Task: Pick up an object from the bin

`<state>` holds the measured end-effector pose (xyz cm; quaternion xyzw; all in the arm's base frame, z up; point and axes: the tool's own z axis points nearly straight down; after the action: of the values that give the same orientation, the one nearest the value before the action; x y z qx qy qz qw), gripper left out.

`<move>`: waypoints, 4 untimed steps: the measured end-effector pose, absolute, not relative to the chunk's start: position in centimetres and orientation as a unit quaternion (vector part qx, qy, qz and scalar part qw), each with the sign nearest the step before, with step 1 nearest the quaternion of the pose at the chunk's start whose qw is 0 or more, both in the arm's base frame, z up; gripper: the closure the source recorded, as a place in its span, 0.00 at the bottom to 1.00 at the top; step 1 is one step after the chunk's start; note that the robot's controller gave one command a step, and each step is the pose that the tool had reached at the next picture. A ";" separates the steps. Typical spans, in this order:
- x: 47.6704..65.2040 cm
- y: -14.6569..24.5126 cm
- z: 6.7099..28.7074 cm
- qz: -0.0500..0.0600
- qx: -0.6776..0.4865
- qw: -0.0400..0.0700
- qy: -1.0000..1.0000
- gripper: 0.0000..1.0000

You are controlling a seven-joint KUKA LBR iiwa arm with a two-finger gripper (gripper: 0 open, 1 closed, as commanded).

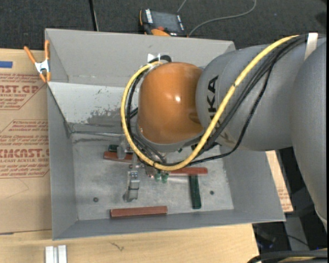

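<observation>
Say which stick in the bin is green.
The short stick at the lower right; the long bar by the near wall is reddish-brown.

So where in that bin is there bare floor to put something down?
The left floor is bare, between the left wall, the gripper and the brown bar in front. A smaller patch lies in the right corner, past the green stick. It is crowded in the middle, beneath the arm's orange cover, where a red stick and other bits lie.
</observation>
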<state>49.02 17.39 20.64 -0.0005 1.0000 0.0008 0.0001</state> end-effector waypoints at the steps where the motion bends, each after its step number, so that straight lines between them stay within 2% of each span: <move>1: 51.0 11.4 15.8 -0.001 -0.104 -0.001 0.995 0.00; 2: 57.4 8.4 6.6 0.001 -0.079 0.002 0.997 0.00; 3: 57.6 8.7 7.4 0.002 -0.080 0.005 0.997 1.00; 4: 58.8 9.0 10.5 0.000 -0.293 0.002 0.956 1.00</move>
<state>58.84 8.97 10.50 -0.2927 0.9562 0.0001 0.0023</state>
